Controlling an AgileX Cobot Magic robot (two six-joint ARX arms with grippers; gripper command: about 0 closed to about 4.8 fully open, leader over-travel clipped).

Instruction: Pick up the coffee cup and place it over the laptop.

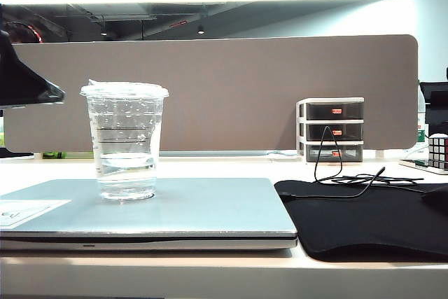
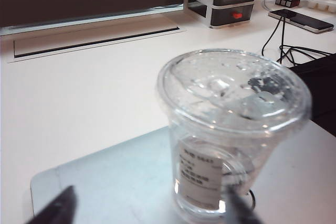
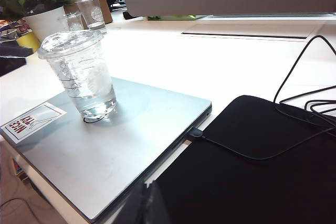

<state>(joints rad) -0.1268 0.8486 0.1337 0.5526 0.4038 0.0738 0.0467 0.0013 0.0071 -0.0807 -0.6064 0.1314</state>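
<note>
One clear ridged plastic coffee cup (image 1: 126, 139) is standing upright on the closed silver-grey laptop (image 1: 210, 208), near its left end. Left gripper (image 2: 152, 211) is hovering apart, fingers clear of it. Right gripper's state: shut, empty.

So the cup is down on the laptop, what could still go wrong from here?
The left gripper is open but its fingertips sit at lid height beside the coffee cup; a sideways pull-out could clip it. The cup holds liquid, so tipping would wet the laptop. The right gripper hangs apart, over the black mat.
</note>
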